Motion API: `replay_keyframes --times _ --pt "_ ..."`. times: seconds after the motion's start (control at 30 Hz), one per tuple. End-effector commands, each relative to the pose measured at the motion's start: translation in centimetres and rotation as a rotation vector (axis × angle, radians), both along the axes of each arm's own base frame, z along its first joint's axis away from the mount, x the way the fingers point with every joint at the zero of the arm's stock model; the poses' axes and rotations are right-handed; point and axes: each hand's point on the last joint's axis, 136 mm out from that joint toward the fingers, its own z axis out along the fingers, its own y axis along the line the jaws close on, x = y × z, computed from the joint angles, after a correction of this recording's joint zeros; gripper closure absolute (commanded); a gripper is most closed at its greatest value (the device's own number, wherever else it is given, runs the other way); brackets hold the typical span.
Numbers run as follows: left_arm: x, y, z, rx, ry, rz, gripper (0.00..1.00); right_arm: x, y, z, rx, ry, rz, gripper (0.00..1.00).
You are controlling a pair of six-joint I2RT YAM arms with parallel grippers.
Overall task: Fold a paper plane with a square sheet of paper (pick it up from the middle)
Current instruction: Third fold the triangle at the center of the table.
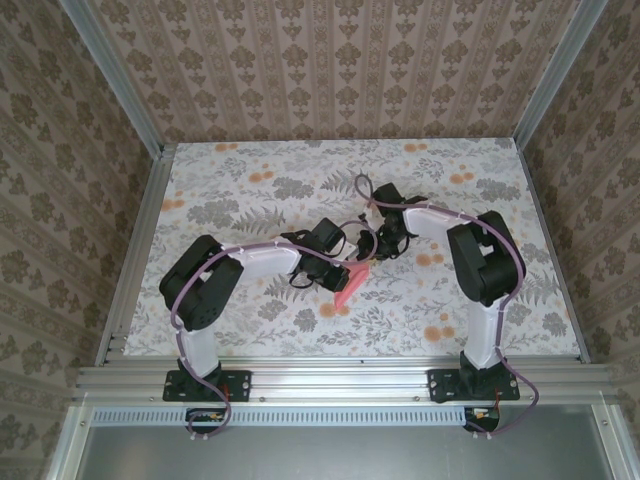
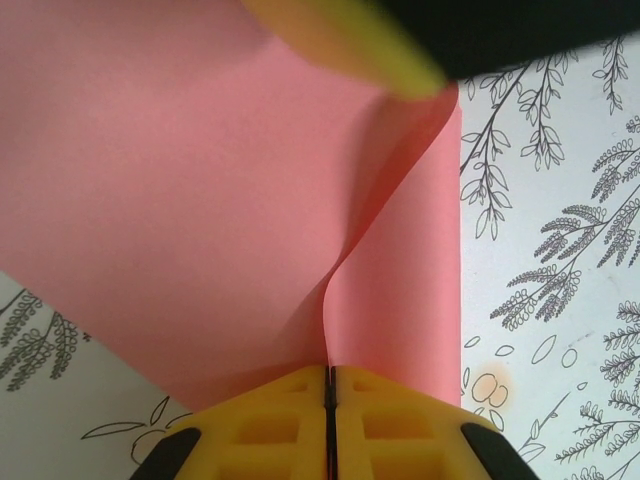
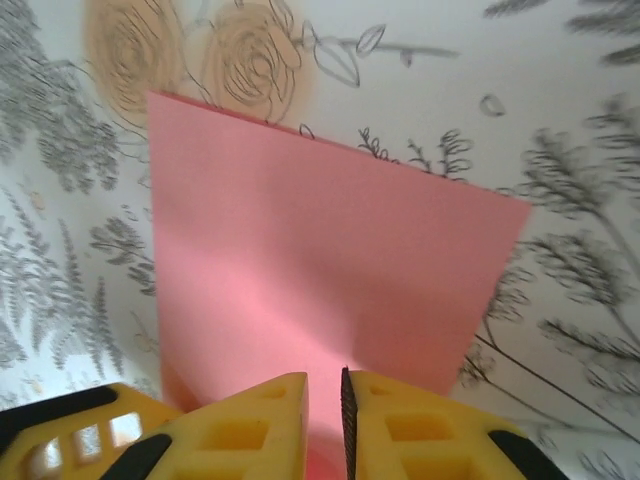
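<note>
The salmon-pink square sheet of paper [image 1: 348, 284] is lying on the middle of the floral table, bent into a loose fold. In the left wrist view the sheet [image 2: 150, 200] curves over on itself, and my left gripper [image 2: 328, 372] is shut on its near edge. A yellow finger of the other gripper [image 2: 350, 40] touches its far edge. In the right wrist view the sheet [image 3: 320, 240] spreads out beyond my right gripper [image 3: 325, 380], whose jaws stand a narrow gap apart with pink showing through. From above, the left gripper [image 1: 338, 268] and right gripper [image 1: 380, 248] meet at the sheet.
The table [image 1: 250, 190] has a grey leaf print with orange flowers [image 1: 433, 333]. Aluminium rails [image 1: 135, 240] and wallpapered walls close in three sides. Both arm bases stand at the near edge [image 1: 340, 375]. The left gripper's yellow finger [image 3: 60, 430] sits beside my right jaws.
</note>
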Motion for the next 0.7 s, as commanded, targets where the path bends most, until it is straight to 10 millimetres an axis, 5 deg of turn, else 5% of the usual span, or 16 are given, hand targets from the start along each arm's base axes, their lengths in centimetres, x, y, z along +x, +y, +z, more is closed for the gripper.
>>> replay_keyframes --times 0.0,0.37,0.67 --pt "-0.2 0.7 -1.6 0.042 0.017 -0.018 0.91 1.5 -0.8 4.0 0.080 -0.074 -0.120 0.81" --pt "-0.3 0.6 -1.5 0.037 0.017 -0.021 0.91 -2.6 1.5 3.3 0.350 0.065 -0.268 0.93" --pt "-0.3 0.5 -1.4 0.037 0.016 -0.030 0.91 -3.0 2.0 1.1 0.294 0.127 -0.287 0.94"
